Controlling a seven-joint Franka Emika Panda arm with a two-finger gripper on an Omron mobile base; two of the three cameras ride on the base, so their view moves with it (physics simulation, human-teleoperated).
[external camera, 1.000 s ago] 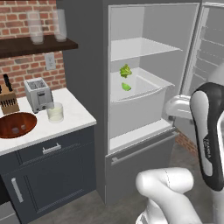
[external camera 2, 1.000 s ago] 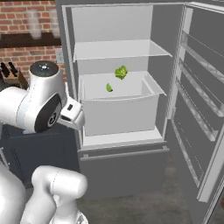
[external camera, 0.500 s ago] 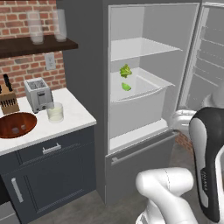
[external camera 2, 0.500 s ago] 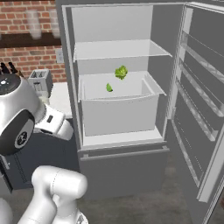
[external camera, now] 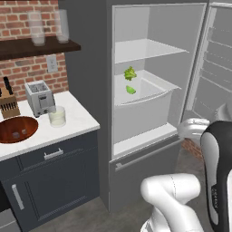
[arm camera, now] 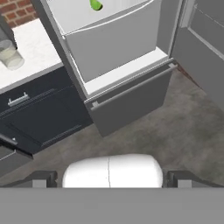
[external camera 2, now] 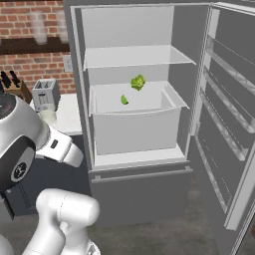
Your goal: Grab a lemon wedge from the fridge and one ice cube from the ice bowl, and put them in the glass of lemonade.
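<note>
The tiny smooth yellow-green lemon wedge [external camera: 130,89] sits in the white drawer [external camera 2: 137,130] of the tall dark-grey fridge [external camera: 90,68], at twelve o'clock from the spread, empty end effector [arm camera: 109,180], and looks light, slippery and squashy, so pinch its sides softly.

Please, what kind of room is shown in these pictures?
A rendered home kitchen, it seems: an open fridge beside a white counter with a toaster, a knife block and dark cabinets below.
</note>
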